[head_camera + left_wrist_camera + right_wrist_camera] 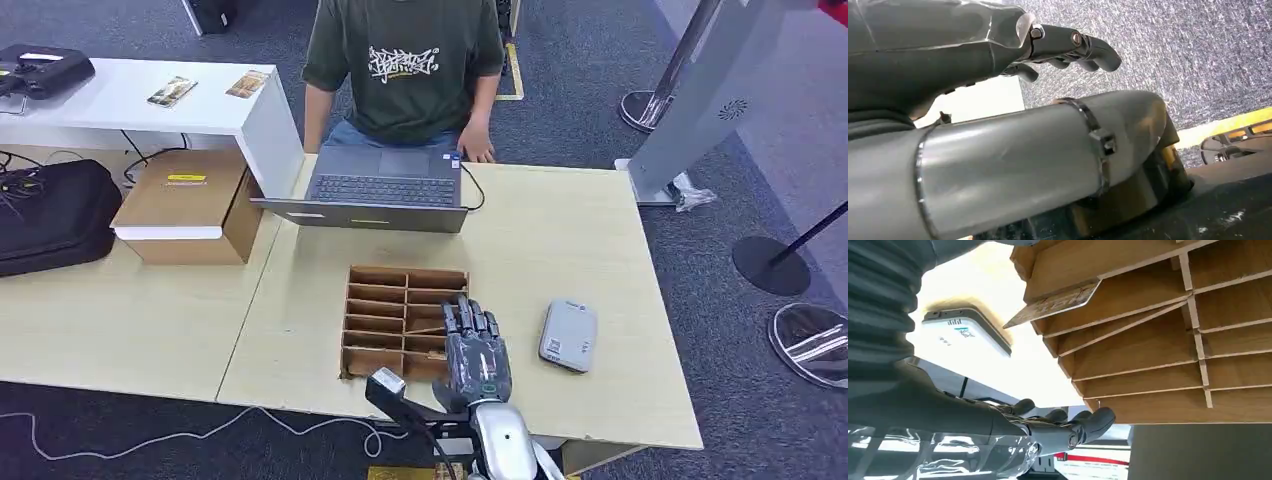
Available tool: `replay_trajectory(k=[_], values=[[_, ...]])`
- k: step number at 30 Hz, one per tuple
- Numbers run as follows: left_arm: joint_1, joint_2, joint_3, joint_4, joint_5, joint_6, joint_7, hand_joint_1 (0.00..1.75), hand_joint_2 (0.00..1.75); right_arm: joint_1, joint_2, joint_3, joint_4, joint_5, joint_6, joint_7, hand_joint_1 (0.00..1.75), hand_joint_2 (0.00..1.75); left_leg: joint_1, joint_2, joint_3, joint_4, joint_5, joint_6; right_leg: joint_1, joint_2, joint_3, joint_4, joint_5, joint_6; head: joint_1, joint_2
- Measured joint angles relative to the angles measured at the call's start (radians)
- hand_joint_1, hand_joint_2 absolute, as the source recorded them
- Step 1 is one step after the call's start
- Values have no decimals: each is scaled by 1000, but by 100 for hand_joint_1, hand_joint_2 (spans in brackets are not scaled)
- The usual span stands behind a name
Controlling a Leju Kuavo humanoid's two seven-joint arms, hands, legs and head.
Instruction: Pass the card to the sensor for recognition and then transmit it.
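A wooden slotted box (380,310) stands on the near part of the table. My right hand (475,350) hovers over its right column, fingers stretched out and holding nothing. In the right wrist view a card (1053,305) sticks out at a slant from one slot of the box (1148,340), apart from my hand (1048,427). The grey sensor (568,335) lies flat just to the right of the box, and its white face (965,335) shows beside the card. My left hand (973,50) hangs over the carpet with loosely extended fingers (1088,45), empty.
An open laptop (385,190) sits at the table's far edge with a person (405,60) behind it. A cardboard box (185,200) and a black bag (50,215) lie on the left. A grey kiosk (700,100) and stanchion bases stand at the right.
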Motion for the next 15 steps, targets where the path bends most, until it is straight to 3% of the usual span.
replay_trajectory(k=[15], values=[[0,0,0,0,23,5,0,0,0,0,0,0,2,1,11,0,0,175,0,0,0,0,0,0,0,0,0,0,0,0,0,0]])
